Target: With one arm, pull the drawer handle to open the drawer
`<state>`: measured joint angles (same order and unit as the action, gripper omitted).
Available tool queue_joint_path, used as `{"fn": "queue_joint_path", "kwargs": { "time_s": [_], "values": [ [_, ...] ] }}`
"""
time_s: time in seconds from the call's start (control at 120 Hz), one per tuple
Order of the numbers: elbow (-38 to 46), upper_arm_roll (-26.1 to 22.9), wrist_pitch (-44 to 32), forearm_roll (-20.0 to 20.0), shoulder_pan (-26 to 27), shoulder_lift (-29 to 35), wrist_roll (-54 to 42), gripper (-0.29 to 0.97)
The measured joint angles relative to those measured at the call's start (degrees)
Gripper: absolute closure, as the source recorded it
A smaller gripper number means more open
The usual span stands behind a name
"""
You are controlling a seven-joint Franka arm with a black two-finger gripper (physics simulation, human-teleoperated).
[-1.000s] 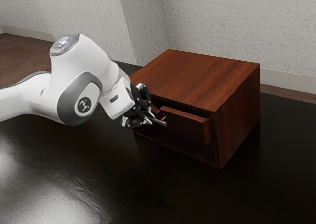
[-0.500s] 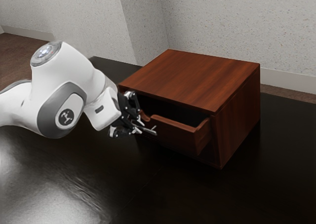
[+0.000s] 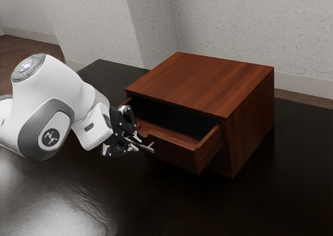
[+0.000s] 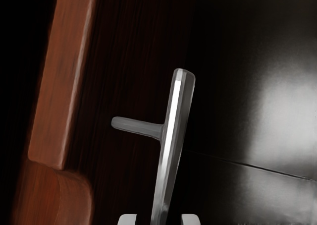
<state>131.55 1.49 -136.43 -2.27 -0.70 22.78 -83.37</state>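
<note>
Drawer (image 3: 174,142) stands pulled partway out of the reddish-brown wooden cabinet (image 3: 208,85), front face toward the exterior view's left, dark interior exposed behind it. The cabinet sits on the dark glossy desk (image 3: 218,205). Claw (image 3: 131,142) is at the drawer front, pinching the grey metal bar handle (image 3: 143,146), with the white arm (image 3: 52,116) coming in low from the exterior view's left. In the wrist view the handle (image 4: 173,136), on its short stub post, runs down between two pale finger pads (image 4: 128,219).
</note>
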Motion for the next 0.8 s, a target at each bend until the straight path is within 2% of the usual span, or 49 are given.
{"fn": "queue_joint_path", "kwargs": {
  "time_s": [0.383, 0.667, 0.8],
  "values": [
    [5.0, -0.1, 0.3, 0.0, -0.2, 5.9, 0.1, 0.66],
    [9.0, -6.3, 2.0, -0.1, -3.4, 15.2, 0.4, 0.65],
    [6.4, -8.1, 9.7, -0.2, -4.7, 28.1, 1.2, 0.38]
  ]
}}
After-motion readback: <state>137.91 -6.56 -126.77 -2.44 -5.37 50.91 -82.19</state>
